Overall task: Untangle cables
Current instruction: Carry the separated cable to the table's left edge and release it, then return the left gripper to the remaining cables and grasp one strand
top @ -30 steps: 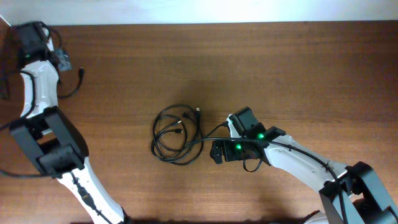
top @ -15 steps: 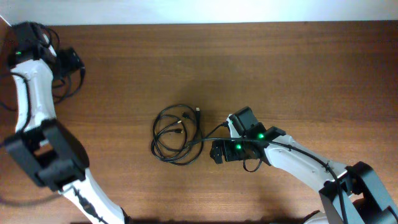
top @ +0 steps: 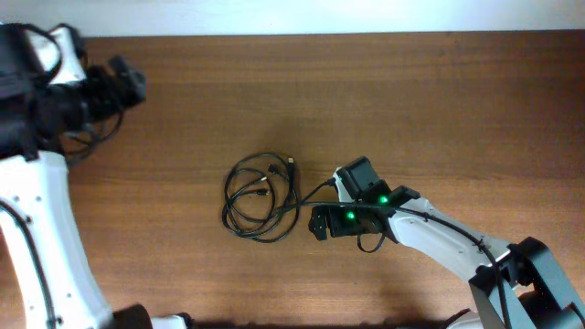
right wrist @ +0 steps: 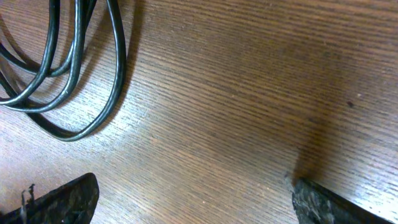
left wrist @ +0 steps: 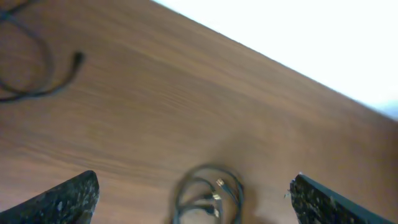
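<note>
- The left gripper [left wrist: 199, 200] is seen spread wide, nothing held, above the table [left wrist: 186, 93].
- The right gripper [right wrist: 199, 200] is shown wide, empty, beside the coiled cables [top: 260, 196].

Left tool [left wrist: 195, 200] wide open, raised; right tool [right wrist: 198, 200] wide open, low.

Brown wooden table [top: 439, 100] (grain plainly visible); white surface [top: 320, 14] beyond its far edge.

We list: cable coil [top: 260, 196] mid-table [top: 439, 100], approach open from above and left; right gripper [top: 315, 224] crowds coil's right side; stray cable [left wrist: 77, 60] obstructs far-left corner.
</note>
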Robot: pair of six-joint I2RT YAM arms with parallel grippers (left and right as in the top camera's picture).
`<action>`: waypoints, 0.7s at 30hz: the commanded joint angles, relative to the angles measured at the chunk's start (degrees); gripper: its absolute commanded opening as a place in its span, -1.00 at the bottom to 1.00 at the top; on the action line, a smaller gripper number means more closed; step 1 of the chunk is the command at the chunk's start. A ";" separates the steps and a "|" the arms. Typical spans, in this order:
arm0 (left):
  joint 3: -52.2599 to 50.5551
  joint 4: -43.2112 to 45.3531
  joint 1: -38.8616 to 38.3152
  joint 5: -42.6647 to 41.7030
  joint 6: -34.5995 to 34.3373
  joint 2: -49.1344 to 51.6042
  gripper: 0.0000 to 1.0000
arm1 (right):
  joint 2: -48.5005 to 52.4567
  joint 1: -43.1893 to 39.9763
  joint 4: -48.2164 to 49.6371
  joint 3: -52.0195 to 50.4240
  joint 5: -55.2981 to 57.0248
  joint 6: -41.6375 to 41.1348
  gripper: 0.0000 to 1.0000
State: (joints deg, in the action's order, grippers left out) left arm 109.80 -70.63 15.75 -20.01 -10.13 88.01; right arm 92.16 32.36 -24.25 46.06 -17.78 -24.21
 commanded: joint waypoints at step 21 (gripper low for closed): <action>-41.38 10.51 -18.78 7.34 -8.81 -28.04 0.98 | -45.86 -2.54 -26.71 12.76 2.89 6.86 0.97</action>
State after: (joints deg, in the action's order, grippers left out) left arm 75.94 -62.35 -2.09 -12.38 -13.32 63.02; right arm 51.44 30.02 -50.63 58.22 -16.82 -17.85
